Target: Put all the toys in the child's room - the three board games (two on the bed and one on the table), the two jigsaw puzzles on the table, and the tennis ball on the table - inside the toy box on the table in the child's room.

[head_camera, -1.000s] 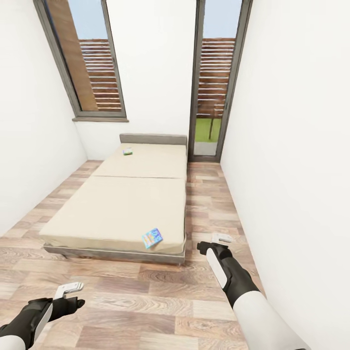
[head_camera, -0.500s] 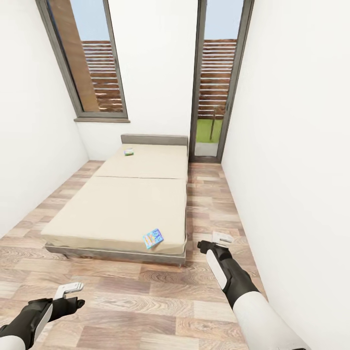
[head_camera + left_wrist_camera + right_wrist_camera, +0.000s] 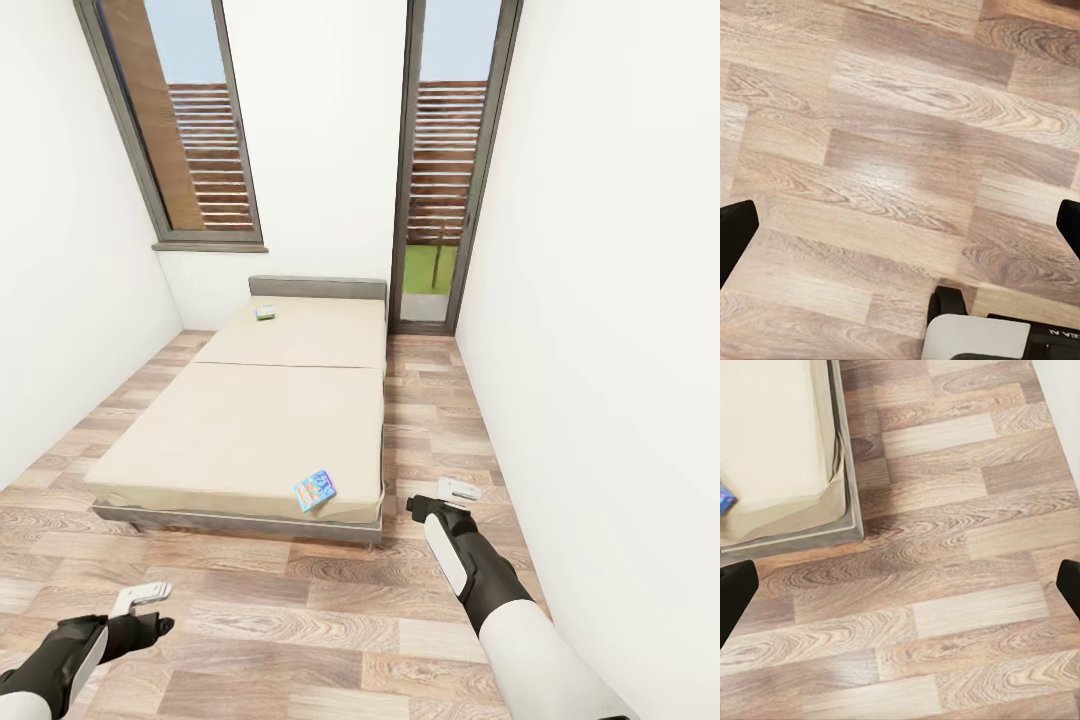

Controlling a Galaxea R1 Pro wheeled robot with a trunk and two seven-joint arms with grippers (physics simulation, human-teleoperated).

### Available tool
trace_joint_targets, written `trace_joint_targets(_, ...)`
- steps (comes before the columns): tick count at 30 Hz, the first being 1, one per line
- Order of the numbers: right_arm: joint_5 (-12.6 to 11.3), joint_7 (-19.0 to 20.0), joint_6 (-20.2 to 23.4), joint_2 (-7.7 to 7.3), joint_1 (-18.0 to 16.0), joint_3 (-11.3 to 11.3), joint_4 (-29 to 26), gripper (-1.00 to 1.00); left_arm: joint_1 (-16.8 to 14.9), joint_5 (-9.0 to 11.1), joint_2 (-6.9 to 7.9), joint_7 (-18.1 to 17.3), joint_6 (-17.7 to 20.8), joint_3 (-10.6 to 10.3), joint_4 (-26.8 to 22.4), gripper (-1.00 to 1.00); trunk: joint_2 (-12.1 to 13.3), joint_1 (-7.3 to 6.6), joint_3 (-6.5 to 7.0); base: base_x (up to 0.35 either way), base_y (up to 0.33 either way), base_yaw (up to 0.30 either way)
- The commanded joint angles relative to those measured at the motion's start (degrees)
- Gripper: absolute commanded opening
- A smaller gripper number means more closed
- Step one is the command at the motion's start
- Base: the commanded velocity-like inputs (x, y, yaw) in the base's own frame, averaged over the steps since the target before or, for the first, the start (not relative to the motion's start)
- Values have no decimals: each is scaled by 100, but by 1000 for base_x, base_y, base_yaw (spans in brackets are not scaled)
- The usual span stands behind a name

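The near board game (image 3: pixel 314 489) lies flat on the bed (image 3: pixel 240 430), close to the bed's front corner, ahead of the right hand (image 3: pixel 444 497) and a bit toward the left. The right hand is much nearer to it than the left hand (image 3: pixel 140 600), so it looks best for the reach. The game is a small bright blue box, turned a little crooked. Another small game (image 3: pixel 264 313) sits far back by the headboard (image 3: pixel 317 287). Both hands have their fingers wide apart and hold nothing
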Motion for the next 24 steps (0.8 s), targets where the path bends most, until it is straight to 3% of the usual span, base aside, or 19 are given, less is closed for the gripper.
trace_joint_targets(1,-54,-45,18,0,-5,8,-8,100,4,-61,-5,-49,29,44,-9,100,-12,4,-12,0,0,0)
trace_joint_targets(24,-78,-43,-3,0,-5,4,-14,100,40,-60,-8,-47,21,46,-6,100,-12,4,-6,0,0,0)
